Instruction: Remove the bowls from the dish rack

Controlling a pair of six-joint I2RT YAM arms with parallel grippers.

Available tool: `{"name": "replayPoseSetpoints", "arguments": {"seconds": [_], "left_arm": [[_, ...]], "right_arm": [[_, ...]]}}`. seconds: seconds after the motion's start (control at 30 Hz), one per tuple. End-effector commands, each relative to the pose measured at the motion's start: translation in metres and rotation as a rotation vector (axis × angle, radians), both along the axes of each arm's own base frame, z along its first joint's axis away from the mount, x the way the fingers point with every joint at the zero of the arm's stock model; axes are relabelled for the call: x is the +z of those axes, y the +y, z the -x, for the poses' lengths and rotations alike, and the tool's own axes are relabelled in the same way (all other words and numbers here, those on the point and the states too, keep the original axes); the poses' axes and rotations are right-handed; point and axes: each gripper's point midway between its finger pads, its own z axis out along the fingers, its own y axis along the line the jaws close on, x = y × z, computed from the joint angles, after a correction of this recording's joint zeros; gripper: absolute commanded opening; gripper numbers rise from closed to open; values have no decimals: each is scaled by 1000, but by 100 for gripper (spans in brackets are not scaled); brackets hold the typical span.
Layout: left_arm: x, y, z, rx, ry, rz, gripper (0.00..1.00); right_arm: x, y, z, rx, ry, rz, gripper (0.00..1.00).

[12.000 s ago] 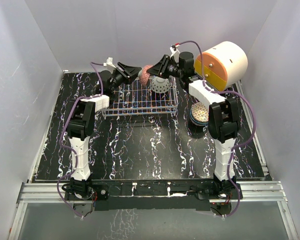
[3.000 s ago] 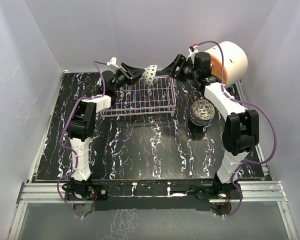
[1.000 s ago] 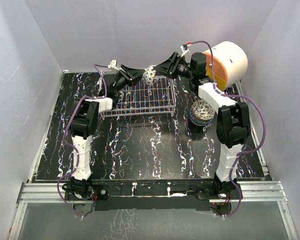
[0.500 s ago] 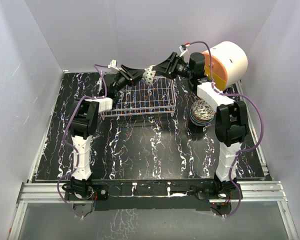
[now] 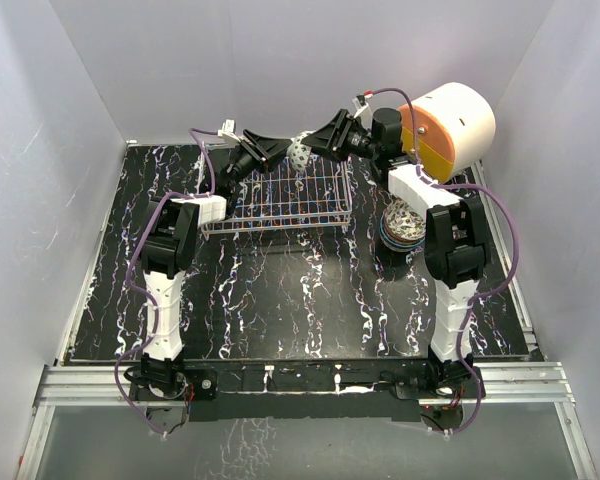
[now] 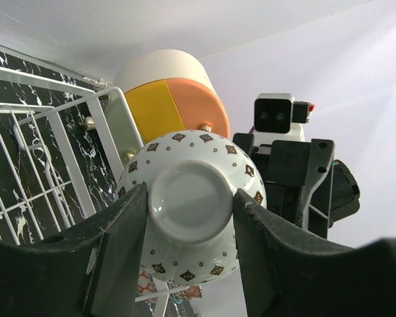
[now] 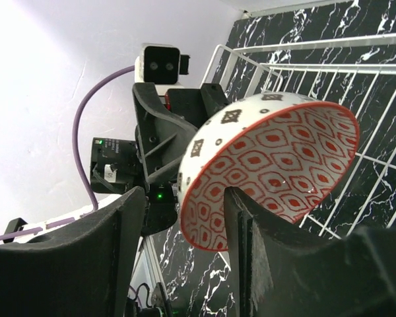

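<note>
My left gripper (image 5: 283, 151) is shut on the pale foot ring of a white bowl with small dark diamond marks (image 5: 299, 153), held on its side above the far edge of the wire dish rack (image 5: 280, 205). In the left wrist view the bowl (image 6: 193, 205) fills the space between my fingers (image 6: 125, 224). My right gripper (image 5: 317, 145) is open and straddles the bowl's rim. In the right wrist view one finger (image 7: 241, 218) is inside the red-patterned bowl (image 7: 277, 158) and the other is outside, apart from it. A stack of bowls (image 5: 403, 222) stands right of the rack.
A big white cylinder with an orange-yellow face (image 5: 450, 120) stands at the back right, close behind my right arm. Grey walls close in the black marbled table (image 5: 280, 290) on three sides. The rack's rail (image 6: 72, 165) runs just below the held bowl.
My right gripper has opened at the bowl and now straddles its rim. My left gripper keeps holding the bowl in the same place.
</note>
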Motion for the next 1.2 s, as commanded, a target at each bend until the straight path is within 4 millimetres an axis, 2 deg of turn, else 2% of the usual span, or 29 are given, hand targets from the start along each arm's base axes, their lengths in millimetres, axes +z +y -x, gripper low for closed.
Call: {"name": "replayPoseSetpoints", "arguments": {"seconds": [0.0,0.23,0.43,0.5,0.63,0.83,1.17], "left_arm": [[49,0,13,-4,-137,37,24],[45,1,13,-1,-130,35,24],[43,1,12,-1,-127,34,27],[43,1,13,-1,-126,36,27],[44,0,13,-3,-126,41,33],[43,4,14,-1,-132,78,57],[40,12,12,33,-133,46,67]], "right_arm": [[28,5,-2,-1,-55,-25,52],[28,6,0,9,-56,-29,33],[29,7,2,16,-59,-30,11],[30,6,2,17,-61,-29,8],[30,6,5,23,-65,-25,7],[36,4,9,20,-88,-3,7],[60,-8,26,-8,-179,97,7]]}}
